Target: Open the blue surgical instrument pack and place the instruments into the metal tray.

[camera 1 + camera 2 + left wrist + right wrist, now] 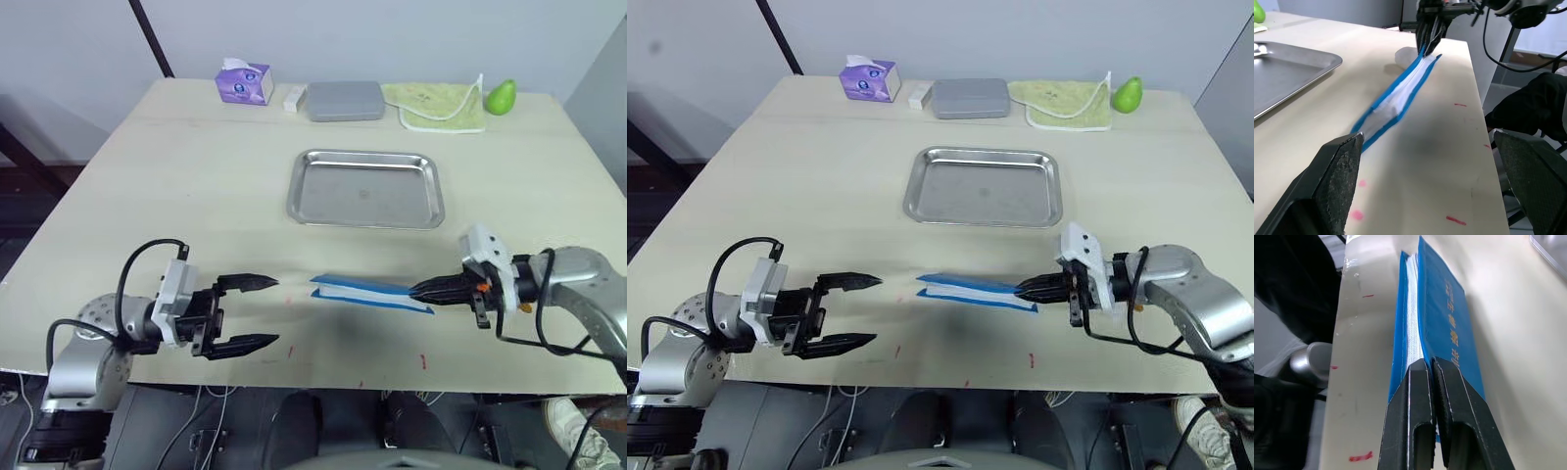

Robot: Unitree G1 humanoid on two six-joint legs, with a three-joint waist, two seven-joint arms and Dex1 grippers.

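Pack (370, 292) is held above table (196, 176) before tray (365, 188).

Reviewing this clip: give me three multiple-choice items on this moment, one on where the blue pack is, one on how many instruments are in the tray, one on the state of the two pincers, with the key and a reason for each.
1. Where is the blue surgical instrument pack?
A. in the metal tray
B. above the table between the tray and the near edge
C. on the grey case

2. How many instruments lie in the metal tray?
A. none
B. two
C. four

3. How do the pincers stand?
A. both open
B. left shut, right open
C. left open, right shut on the pack

Key: 1 B, the pack is held above the bare table nearer than the tray. 2 A, the tray's floor shows only bare steel. 3 C, the left pincer has its fingers spread apart short of the pack, while the right pincer clamps the pack's end between its fingers.
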